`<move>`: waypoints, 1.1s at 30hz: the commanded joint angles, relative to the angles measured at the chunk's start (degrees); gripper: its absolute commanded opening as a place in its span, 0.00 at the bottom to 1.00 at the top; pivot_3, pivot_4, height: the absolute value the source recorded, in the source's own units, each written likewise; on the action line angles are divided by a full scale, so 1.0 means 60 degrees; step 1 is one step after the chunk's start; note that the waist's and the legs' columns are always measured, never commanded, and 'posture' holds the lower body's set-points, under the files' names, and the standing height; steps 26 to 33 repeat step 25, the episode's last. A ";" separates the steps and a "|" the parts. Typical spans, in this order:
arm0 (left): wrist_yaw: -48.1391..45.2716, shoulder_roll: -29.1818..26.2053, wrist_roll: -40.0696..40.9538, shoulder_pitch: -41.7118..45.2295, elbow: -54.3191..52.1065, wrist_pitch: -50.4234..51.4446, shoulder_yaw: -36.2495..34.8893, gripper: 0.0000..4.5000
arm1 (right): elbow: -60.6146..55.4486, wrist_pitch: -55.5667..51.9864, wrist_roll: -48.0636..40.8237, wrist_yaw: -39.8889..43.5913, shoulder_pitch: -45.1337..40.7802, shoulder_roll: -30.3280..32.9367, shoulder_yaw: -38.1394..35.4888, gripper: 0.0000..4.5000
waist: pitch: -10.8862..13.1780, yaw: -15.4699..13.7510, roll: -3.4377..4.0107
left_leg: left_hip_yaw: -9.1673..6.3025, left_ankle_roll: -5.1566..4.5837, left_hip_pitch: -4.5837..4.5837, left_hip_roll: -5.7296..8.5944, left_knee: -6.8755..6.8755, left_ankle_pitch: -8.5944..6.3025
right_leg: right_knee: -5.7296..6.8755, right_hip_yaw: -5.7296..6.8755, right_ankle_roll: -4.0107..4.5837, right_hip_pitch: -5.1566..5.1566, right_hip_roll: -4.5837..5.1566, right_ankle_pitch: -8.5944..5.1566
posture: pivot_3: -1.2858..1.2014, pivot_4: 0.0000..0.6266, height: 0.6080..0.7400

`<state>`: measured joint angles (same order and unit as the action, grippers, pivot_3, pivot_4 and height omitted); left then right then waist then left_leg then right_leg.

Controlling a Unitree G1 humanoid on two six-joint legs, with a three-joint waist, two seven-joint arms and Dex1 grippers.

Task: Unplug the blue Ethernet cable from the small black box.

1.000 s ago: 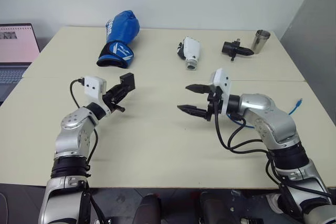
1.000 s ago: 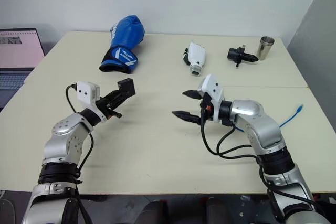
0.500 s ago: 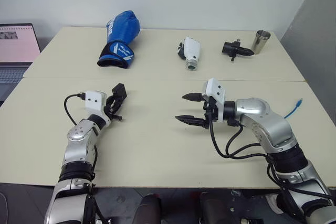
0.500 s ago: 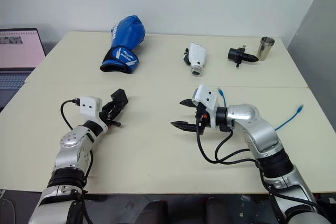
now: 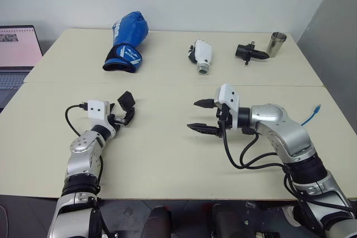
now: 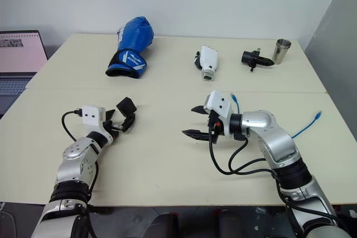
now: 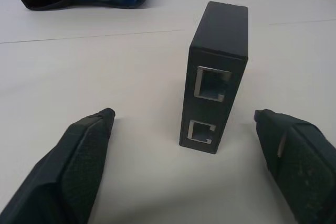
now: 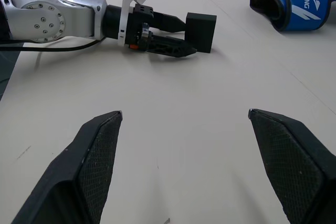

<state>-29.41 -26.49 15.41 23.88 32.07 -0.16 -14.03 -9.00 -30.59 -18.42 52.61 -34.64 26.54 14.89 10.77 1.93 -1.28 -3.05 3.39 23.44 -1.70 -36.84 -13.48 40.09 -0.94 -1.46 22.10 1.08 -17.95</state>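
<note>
The small black box [image 7: 214,80] stands on its narrow edge on the cream table, upright. It is matte black and flat, and the edge in the left wrist view has two empty ports, one above the other. The blue Ethernet cable [image 5: 310,116] is well apart from it, a thin bright blue cord near the table's right side, with a small plug at its free end.

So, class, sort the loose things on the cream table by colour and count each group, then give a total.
Blue: 2, boxing glove and Ethernet cable
Black: 2, small box and pointed gadget
White: 1, device
Silver: 1, metal cup
Total: 6
</note>
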 commanded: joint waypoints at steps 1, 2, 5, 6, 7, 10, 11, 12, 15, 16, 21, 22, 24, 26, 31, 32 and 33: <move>-0.0079 -0.0345 0.0045 -0.0679 -0.1287 0.0368 -0.0144 0.99 | -0.0524 0.0143 0.0003 0.0105 0.0043 0.0110 -0.0060 0.91 | 0.0000 0.0009 0.0000 | 0.0001 0.0000 0.0000 -0.0001 0.0000 0.0000 | -0.0001 -0.0001 0.0000 0.0001 0.0000 0.0000 | 0.52 0.24 1.00; -0.0082 -0.0474 0.0040 -0.0918 -0.1785 0.0691 -0.0117 0.99 | -0.0612 0.0089 -0.0025 0.0097 0.0098 0.0149 -0.0111 0.91 | 0.0000 0.0005 0.0000 | 0.0001 0.0000 0.0000 -0.0002 0.0001 0.0000 | -0.0002 -0.0004 0.0000 0.0001 0.0000 0.0000 | 0.52 0.24 1.00; -0.0649 -0.1129 0.0098 -0.1708 -0.3485 0.1677 0.0139 0.99 | -0.1007 -0.0228 -0.0278 0.0079 0.0390 0.0366 -0.0411 0.91 | 0.0000 -0.0013 0.0000 | -0.0003 0.0001 0.0002 -0.0004 0.0003 0.0000 | -0.0005 -0.0003 0.0001 0.0001 0.0002 0.0000 | 0.52 0.24 1.00; -0.0822 -0.1288 0.0190 -0.1904 -0.3959 0.1968 0.0167 0.99 | -0.1129 -0.0328 -0.0374 0.0062 0.0489 0.0434 -0.0512 0.91 | 0.0001 -0.0013 -0.0001 | -0.0004 0.0001 0.0004 -0.0004 0.0004 0.0000 | -0.0008 -0.0001 0.0001 0.0001 0.0002 -0.0001 | 0.52 0.24 1.00; -0.1114 -0.1610 0.0230 -0.2125 -0.4535 0.2301 0.0246 0.99 | -0.1335 -0.0486 -0.0549 0.0078 0.0649 0.0580 -0.0678 0.91 | 0.0001 -0.0015 0.0000 | -0.0005 0.0001 0.0007 -0.0004 0.0004 0.0000 | -0.0009 -0.0002 0.0001 0.0001 0.0002 -0.0001 | 0.52 0.24 1.00; -0.1922 -0.2455 0.0460 -0.2572 -0.5879 0.3082 0.0325 0.99 | -0.1851 -0.0808 -0.1000 -0.0014 0.1119 0.0881 -0.1287 0.91 | 0.0001 -0.0075 0.0000 | -0.0012 0.0001 0.0007 -0.0002 0.0003 0.0000 | -0.0011 0.0003 0.0001 -0.0006 0.0008 -0.0001 | 0.52 0.24 1.00; -0.2243 -0.2755 0.0630 -0.2655 -0.6284 0.3342 0.0291 0.99 | -0.1997 -0.0710 -0.1098 -0.0094 0.1368 0.1002 -0.1655 0.91 | 0.0001 -0.0077 -0.0001 | -0.0012 0.0001 0.0006 -0.0001 0.0003 0.0000 | -0.0011 0.0004 0.0001 -0.0008 0.0009 -0.0001 | 0.52 0.24 1.00; -0.2519 -0.3040 0.0730 -0.2696 -0.6571 0.3560 0.0271 0.99 | -0.2116 -0.0446 -0.1105 -0.0162 0.1632 0.1115 -0.2027 0.91 | 0.0001 -0.0079 -0.0001 | -0.0014 0.0001 0.0005 0.0000 0.0003 0.0000 | -0.0014 0.0004 0.0000 -0.0011 0.0008 -0.0001 | 0.52 0.24 1.00; -0.3211 -0.3566 0.1071 -0.2599 -0.6793 0.3789 0.0096 0.99 | -0.2286 -0.0024 -0.1371 0.0098 0.2145 0.1543 -0.2874 0.91 | 0.0001 -0.0066 0.0000 | -0.0005 0.0001 -0.0001 0.0003 0.0005 0.0000 | -0.0016 0.0001 -0.0001 -0.0015 0.0008 -0.0001 | 0.52 0.24 1.00; -0.3494 -0.3777 0.1178 -0.2499 -0.6740 0.3864 0.0049 0.99 | -0.2321 -0.0080 -0.1526 0.0360 0.2285 0.1881 -0.3159 0.91 | 0.0002 -0.0059 0.0003 | -0.0001 0.0001 -0.0002 0.0003 0.0006 0.0000 | -0.0016 0.0000 -0.0001 -0.0015 0.0007 -0.0001 | 0.52 0.24 1.00; -0.4198 -0.4261 0.1475 -0.2049 -0.6377 0.4048 -0.0045 0.99 | -0.2241 -0.0484 -0.2172 0.0983 0.2558 0.3021 -0.3912 0.91 | 0.0004 -0.0012 0.0005 | -0.0003 -0.0001 -0.0006 -0.0007 0.0010 -0.0001 | -0.0016 0.0002 -0.0001 -0.0014 -0.0006 -0.0002 | 0.52 0.24 1.00; -0.4323 -0.4300 0.1504 -0.1942 -0.6281 0.4036 -0.0048 0.99 | -0.2208 -0.0586 -0.2264 0.1031 0.2585 0.3195 -0.4027 0.91 | 0.0004 -0.0007 0.0005 | -0.0002 -0.0001 -0.0008 -0.0008 0.0009 -0.0001 | -0.0015 0.0000 -0.0001 -0.0014 -0.0008 -0.0002 | 0.52 0.24 1.00; -0.4491 -0.4308 0.1642 -0.1742 -0.6099 0.4147 -0.0075 0.99 | -0.2185 -0.0731 -0.2442 0.1092 0.2631 0.3453 -0.4180 0.91 | 0.0004 -0.0006 0.0005 | -0.0001 -0.0001 -0.0008 -0.0009 0.0010 -0.0001 | -0.0015 -0.0001 -0.0001 -0.0014 -0.0009 -0.0002 | 0.52 0.24 1.00; -0.4628 -0.4317 0.1656 -0.1695 -0.6022 0.4030 -0.0075 0.99 | -0.2171 -0.0743 -0.2454 0.1098 0.2650 0.3555 -0.4238 0.91 | 0.0004 -0.0006 0.0005 | 0.0001 -0.0001 -0.0008 -0.0008 0.0010 -0.0001 | -0.0015 -0.0002 -0.0001 -0.0014 -0.0009 -0.0002 | 0.52 0.24 1.00; -0.4628 -0.4317 0.1656 -0.1695 -0.6022 0.4030 -0.0075 0.99 | -0.2171 -0.0743 -0.2454 0.1098 0.2650 0.3555 -0.4238 0.91 | 0.0004 -0.0006 0.0005 | 0.0001 -0.0001 -0.0008 -0.0008 0.0010 -0.0001 | -0.0015 -0.0002 -0.0001 -0.0014 -0.0009 -0.0002 | 0.52 0.24 1.00; -0.4628 -0.4317 0.1656 -0.1695 -0.6022 0.4030 -0.0075 0.99 | -0.2171 -0.0743 -0.2454 0.1098 0.2650 0.3555 -0.4238 0.91 | 0.0004 -0.0006 0.0005 | 0.0001 -0.0001 -0.0008 -0.0008 0.0010 -0.0001 | -0.0015 -0.0002 -0.0001 -0.0014 -0.0009 -0.0002 | 0.52 0.24 1.00; -0.4628 -0.4317 0.1656 -0.1695 -0.6022 0.4030 -0.0075 0.99 | -0.2171 -0.0743 -0.2454 0.1098 0.2650 0.3555 -0.4238 0.91 | 0.0004 -0.0006 0.0005 | 0.0001 -0.0001 -0.0008 -0.0008 0.0010 -0.0001 | -0.0015 -0.0002 -0.0001 -0.0014 -0.0009 -0.0002 | 0.52 0.24 1.00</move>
